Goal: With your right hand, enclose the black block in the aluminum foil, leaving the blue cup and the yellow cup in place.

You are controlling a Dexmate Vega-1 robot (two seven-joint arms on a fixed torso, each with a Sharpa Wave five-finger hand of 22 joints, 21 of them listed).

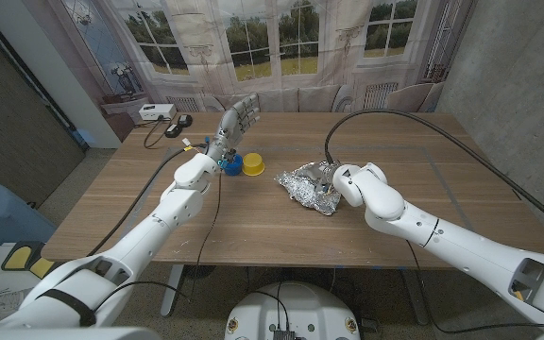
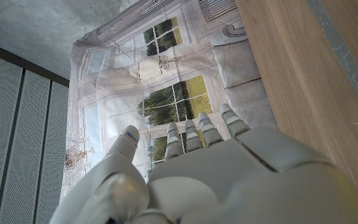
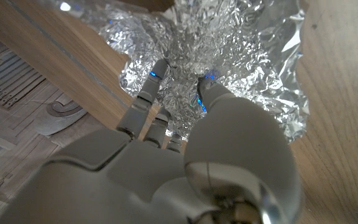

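On the wooden desk (image 1: 253,222), right hand (image 1: 333,192) pinches crumpled aluminum foil (image 1: 305,181); black block presumably inside, hidden. Wrapping looks near done; next, press loose edges down. Left hand (image 1: 237,120) raised, released, above blue cup (image 1: 231,165) and yellow cup (image 1: 253,165). Window-print backdrop (image 1: 281,42) behind.

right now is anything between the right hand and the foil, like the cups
Nothing visible does. The right hand is already on the crumpled aluminum foil, fingers pressing into it. The blue cup and yellow cup stand off to the foil's left, apart from it. The black block itself cannot be seen.
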